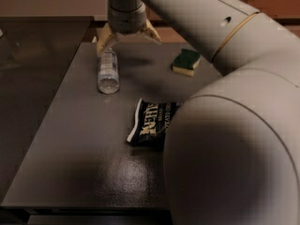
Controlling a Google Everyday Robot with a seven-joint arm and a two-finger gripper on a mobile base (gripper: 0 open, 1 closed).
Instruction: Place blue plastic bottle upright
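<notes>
The blue plastic bottle (108,71) is a small clear bottle that lies on its side on the dark table (75,139), toward the far left, its length running away from me. My gripper (128,37) hangs just above and behind the bottle's far end. Its fingers are spread open: the left fingertip (103,42) is right by the bottle's far end and the other points to the right. It holds nothing. The bottle's cap is not visible.
A green and yellow sponge (185,62) lies at the far right of the table. A dark blue chip bag (151,128) lies flat in the middle, partly hidden by my large arm (234,139), which fills the right side. A darker surface adjoins on the left.
</notes>
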